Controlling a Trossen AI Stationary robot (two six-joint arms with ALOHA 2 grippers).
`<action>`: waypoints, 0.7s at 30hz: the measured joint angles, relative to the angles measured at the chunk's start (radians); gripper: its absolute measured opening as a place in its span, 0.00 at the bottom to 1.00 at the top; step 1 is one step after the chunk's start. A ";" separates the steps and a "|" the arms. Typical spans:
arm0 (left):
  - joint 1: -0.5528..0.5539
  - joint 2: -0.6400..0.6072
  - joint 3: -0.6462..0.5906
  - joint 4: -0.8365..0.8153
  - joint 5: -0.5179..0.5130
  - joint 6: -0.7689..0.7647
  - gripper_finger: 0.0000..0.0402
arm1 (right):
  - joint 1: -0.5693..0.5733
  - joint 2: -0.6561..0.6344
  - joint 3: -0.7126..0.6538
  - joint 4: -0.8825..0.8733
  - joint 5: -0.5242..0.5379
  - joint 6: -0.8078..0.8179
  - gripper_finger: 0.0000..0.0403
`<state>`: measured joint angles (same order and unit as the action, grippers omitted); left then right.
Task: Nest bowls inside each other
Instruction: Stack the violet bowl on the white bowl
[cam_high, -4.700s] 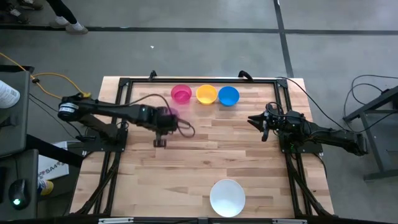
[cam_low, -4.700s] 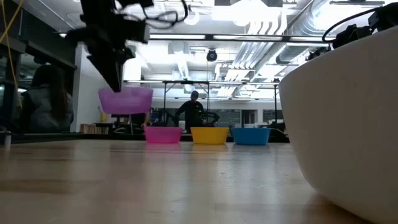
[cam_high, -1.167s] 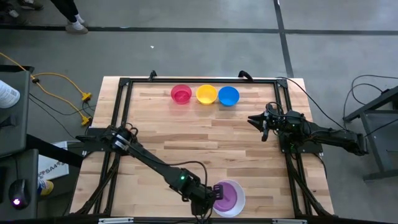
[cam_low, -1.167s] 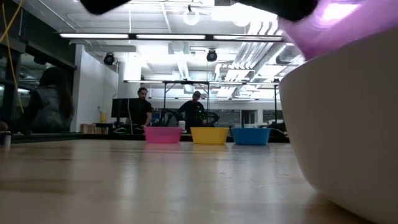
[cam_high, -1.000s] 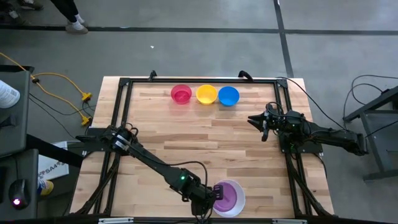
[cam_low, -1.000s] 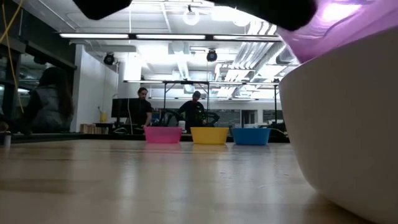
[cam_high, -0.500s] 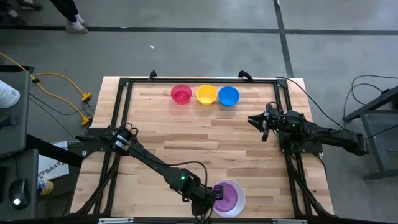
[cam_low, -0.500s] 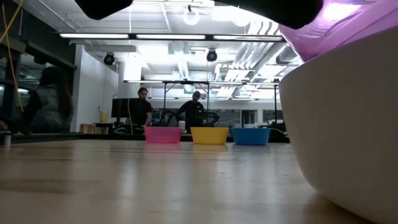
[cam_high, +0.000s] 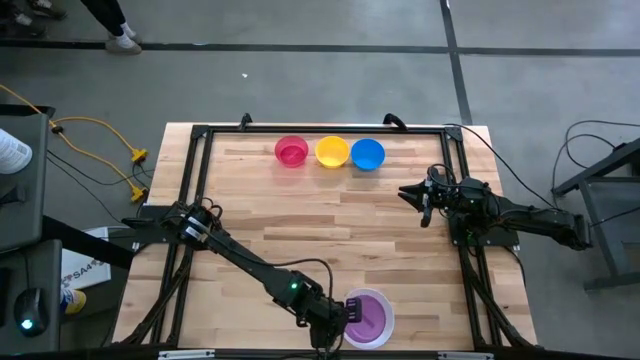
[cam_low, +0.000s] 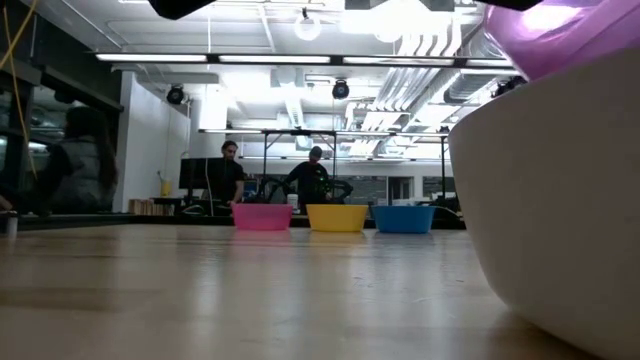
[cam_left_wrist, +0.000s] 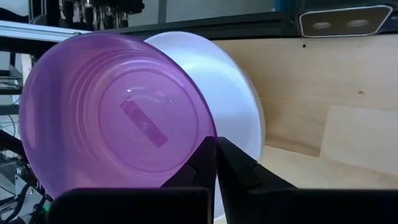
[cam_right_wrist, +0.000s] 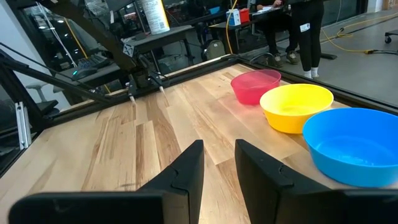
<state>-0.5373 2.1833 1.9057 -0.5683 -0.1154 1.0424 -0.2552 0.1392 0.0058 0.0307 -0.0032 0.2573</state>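
A purple bowl (cam_high: 366, 318) hangs tilted over the large white bowl (cam_high: 389, 328) at the table's near edge, and its lower part dips inside the white rim (cam_low: 560, 200). My left gripper (cam_high: 341, 321) is shut on the purple bowl (cam_left_wrist: 118, 118). Pink (cam_high: 291, 152), yellow (cam_high: 332, 152) and blue (cam_high: 368, 154) bowls stand on their bases in a row near the far edge. My right gripper (cam_high: 422, 203) waits open at the table's right side, with nothing between its fingers (cam_right_wrist: 217, 152). My left gripper pinches the purple bowl's rim (cam_left_wrist: 215, 140), one finger (cam_left_wrist: 200, 163) inside the bowl and one (cam_left_wrist: 236, 163) outside. It slants down at the bowl from the table's left. The bowl is tilted with its opening turned toward the gripper. Whether it touches the white bowl, I cannot tell.
A black metal frame (cam_high: 200, 135) runs around the tabletop. Bare wood lies between the row of three bowls and the white bowl. People stand in the room beyond the far edge (cam_low: 315, 180).
The purple bowl has moved far toward the table's near edge and partly right, to over the white bowl, with my left gripper still shut on its rim. The white bowl and the three far bowls have stayed put.
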 joint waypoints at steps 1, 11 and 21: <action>0.000 0.000 0.000 0.000 -0.001 0.000 0.00 | 0.000 0.000 0.000 0.000 0.000 0.000 0.21; 0.000 -0.002 0.107 -0.064 -0.026 -0.048 0.00 | 0.000 0.000 0.000 0.000 0.000 0.000 0.21; 0.001 -0.002 0.286 -0.336 -0.026 -0.119 0.00 | 0.000 0.000 0.000 0.000 0.000 0.000 0.21</action>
<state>-0.5362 2.1811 2.1921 -0.9039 -0.1417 0.9238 -0.2553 0.1391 0.0056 0.0311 -0.0032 0.2573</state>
